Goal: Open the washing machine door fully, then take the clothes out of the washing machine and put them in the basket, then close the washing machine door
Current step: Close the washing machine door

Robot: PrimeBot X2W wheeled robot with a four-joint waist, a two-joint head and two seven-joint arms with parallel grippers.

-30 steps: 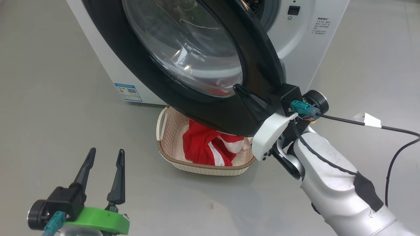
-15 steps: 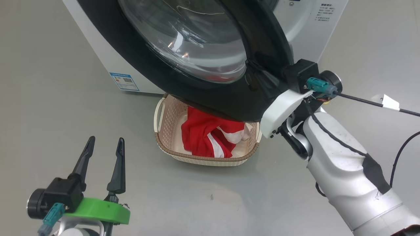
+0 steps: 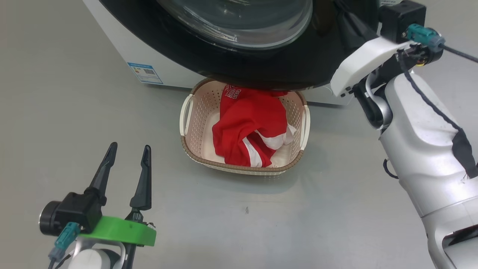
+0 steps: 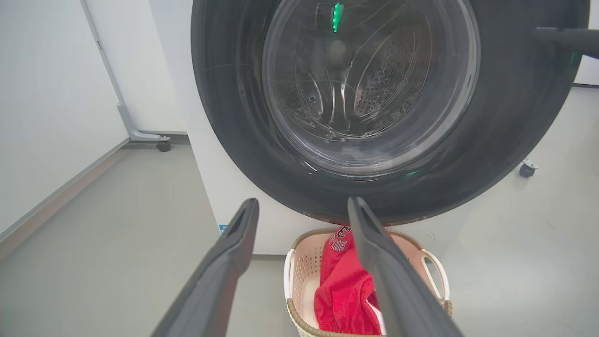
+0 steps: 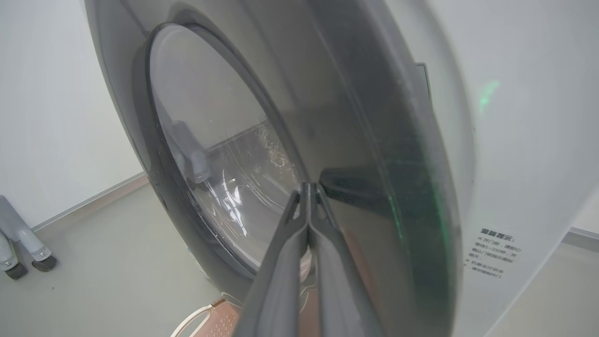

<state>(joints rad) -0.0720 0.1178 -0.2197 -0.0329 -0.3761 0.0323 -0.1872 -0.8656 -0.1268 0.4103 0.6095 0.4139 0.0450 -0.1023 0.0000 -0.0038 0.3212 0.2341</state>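
Right tool (image 5: 308, 187): fingers pressed together, holding nothing, tips against black ring of washing machine door (image 3: 261, 71). Left tool (image 3: 129, 146): wide, empty, high over floor, well apart from work. Changed over last second: door swung in toward front of washing machine (image 3: 129, 48) under right tool's push; still ajar, not latched. Clothes (image 3: 250, 130) lie in basket (image 3: 239, 167), just below door. Judgement: unloading done, closing under way; firm final press likely needed.

One washing machine (image 3: 130, 52); one door (image 3: 261, 71); one basket (image 3: 239, 170); one clothes heap (image 3: 250, 123); two tools (left tool (image 3: 130, 145), right tool (image 5: 309, 187)).
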